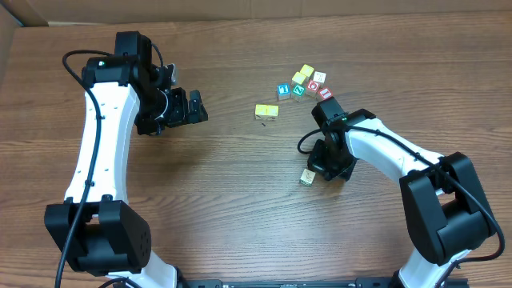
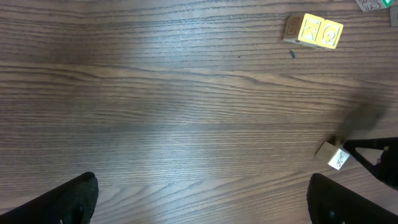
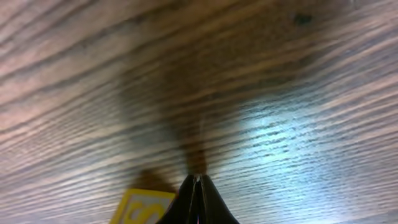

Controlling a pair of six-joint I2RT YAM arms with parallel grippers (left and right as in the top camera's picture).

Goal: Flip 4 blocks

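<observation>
My right gripper [image 1: 315,170] is shut with nothing in it, its tips [image 3: 198,179] low over the wood. One small block [image 1: 307,177] lies right beside those tips; its yellow lettered face [image 3: 140,209] shows just left of the shut fingers. The left wrist view shows this block [image 2: 333,155] as pale wood. Two yellow-faced blocks [image 1: 267,111] lie side by side in the middle [image 2: 314,31]. A cluster at the back holds a teal-faced block [image 1: 298,90], a red-faced block [image 1: 314,87] and other cubes. My left gripper [image 1: 194,106] hovers open and empty over bare wood [image 2: 202,183], far left of the blocks.
A blue-faced cube [image 1: 283,90], a white-topped cube [image 1: 319,77] and more yellow cubes [image 1: 304,74] belong to the back cluster. The brown wooden table [image 1: 240,200] runs past the view at the front; its far edge meets cardboard at the top.
</observation>
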